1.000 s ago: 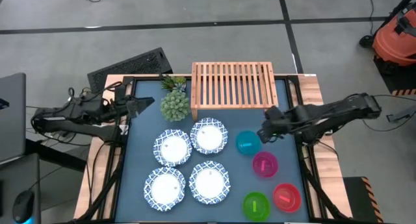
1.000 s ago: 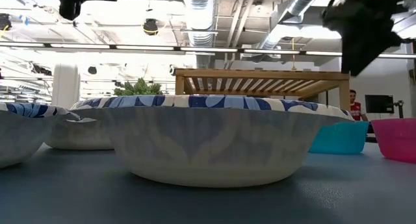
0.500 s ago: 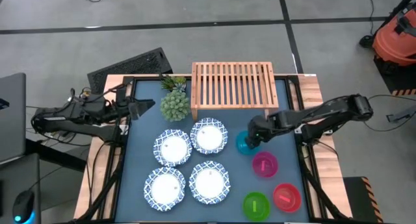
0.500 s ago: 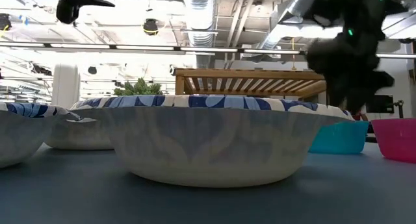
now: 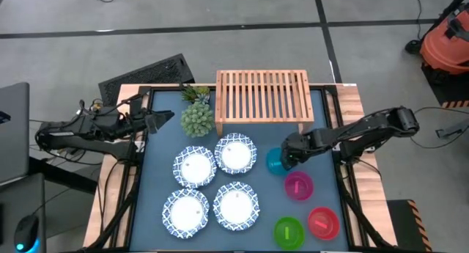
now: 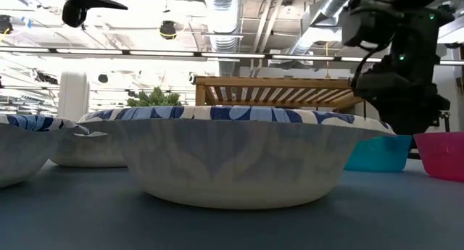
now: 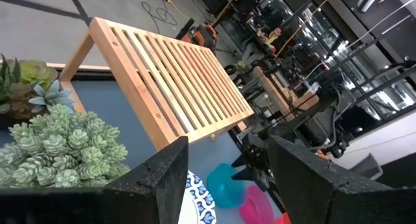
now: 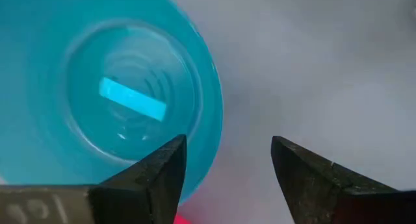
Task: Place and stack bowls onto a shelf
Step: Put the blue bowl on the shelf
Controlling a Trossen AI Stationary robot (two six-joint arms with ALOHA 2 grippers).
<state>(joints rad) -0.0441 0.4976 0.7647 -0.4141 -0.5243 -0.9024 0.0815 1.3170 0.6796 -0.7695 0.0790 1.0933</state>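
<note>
teal bowl (image 8: 97, 94): cut off by frame edge | right pincer (image 5: 287, 160): seemingly hides its far rim

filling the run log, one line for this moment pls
right gripper: open, at teal bowl rim | left gripper: open, waiting at table's left | shelf: holds no bowls

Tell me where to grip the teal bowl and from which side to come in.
Grip the teal bowl by its thin rim, from straight above, one finger inside and one outside. It sits upright and open, and the right gripper already hangs open-jawed over the edge toward the magenta bowl.
</note>
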